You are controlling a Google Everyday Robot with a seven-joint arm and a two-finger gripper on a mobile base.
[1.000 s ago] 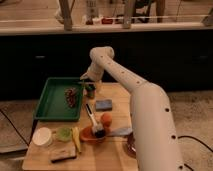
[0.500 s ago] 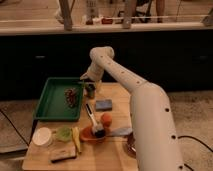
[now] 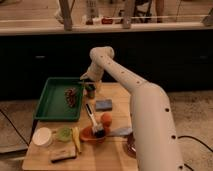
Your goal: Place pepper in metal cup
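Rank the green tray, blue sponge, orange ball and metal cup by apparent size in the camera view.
1. Green tray, clearly largest.
2. Blue sponge.
3. Orange ball and metal cup: look alike, and the cup sits farther back, so no ranking.
The gripper hangs just above the cup.

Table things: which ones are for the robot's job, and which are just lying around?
For the job: metal cup; gripper right by it. The pepper can't be picked out.
Lying about: green tray, blue pad, orange ball, banana, white container.
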